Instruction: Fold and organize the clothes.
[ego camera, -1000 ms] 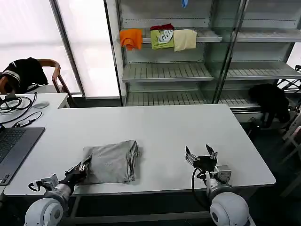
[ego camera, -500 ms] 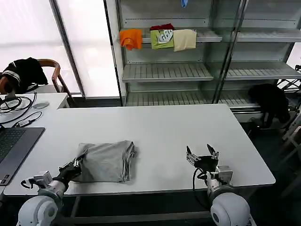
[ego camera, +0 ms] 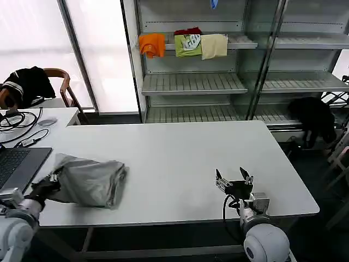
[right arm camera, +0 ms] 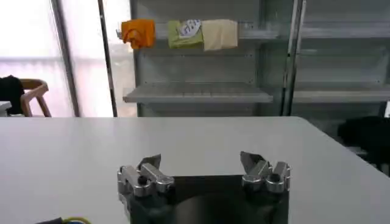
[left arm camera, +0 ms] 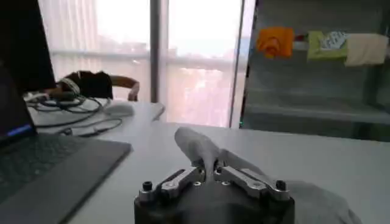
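My left gripper sits lower left in the head view, jaws pinched together on a raised tuck of the folded grey top; the left wrist view shows the fingertips closed with cloth peaking up between them. The bundle lies near the table's left edge, its held side lifted, the rest draped on the surface just beside the laptop. Risk as I read it: the grip takes only a small pinch of the upper layers, so any further pull could peel the fold open or drop lower layers. The laptop is close; a drag that way could snag it. Left arm is raised, reaching from the table's near corner. Right gripper hovers lower centre-right above bare table, fingers spread, holding nothing.
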`<action>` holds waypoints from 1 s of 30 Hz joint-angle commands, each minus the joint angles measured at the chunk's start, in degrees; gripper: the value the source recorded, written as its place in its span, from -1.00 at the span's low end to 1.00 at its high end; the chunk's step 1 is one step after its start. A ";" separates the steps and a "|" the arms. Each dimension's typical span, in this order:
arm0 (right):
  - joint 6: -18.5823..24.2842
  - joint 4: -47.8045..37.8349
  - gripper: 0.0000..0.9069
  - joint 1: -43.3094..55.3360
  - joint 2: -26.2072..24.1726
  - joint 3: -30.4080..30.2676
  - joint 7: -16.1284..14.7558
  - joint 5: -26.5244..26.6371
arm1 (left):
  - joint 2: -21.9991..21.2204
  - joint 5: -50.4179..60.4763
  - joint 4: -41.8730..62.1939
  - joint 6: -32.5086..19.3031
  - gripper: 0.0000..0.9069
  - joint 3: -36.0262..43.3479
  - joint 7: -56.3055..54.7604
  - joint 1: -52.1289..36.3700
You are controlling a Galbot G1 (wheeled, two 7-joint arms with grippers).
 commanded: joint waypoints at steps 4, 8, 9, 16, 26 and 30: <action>-0.02 -0.01 1.00 0.19 0.14 -0.04 0.07 0.09 | 8.08 1.82 -3.84 0.86 -0.98 -8.44 0.06 -2.13; 0.04 -0.03 1.00 -0.12 0.02 0.18 0.07 0.10 | 7.89 4.46 -5.93 0.53 -0.98 -7.74 0.57 -2.44; 0.08 -0.02 1.00 -0.26 0.05 0.26 0.09 0.09 | 7.57 4.90 -6.48 0.47 -0.98 -7.03 0.83 -2.21; 0.31 0.45 1.00 -1.87 0.48 0.67 0.18 -0.54 | 1.87 12.14 -10.35 -0.23 -0.98 8.67 1.35 -1.39; 1.02 1.23 1.00 -5.35 0.64 2.75 0.15 -1.65 | -4.79 12.37 -9.01 2.79 -0.98 31.56 -2.50 -8.26; 1.20 0.39 1.00 -5.69 0.91 3.54 0.28 -1.81 | -5.35 12.11 -9.05 5.10 -0.98 37.45 -4.47 -10.69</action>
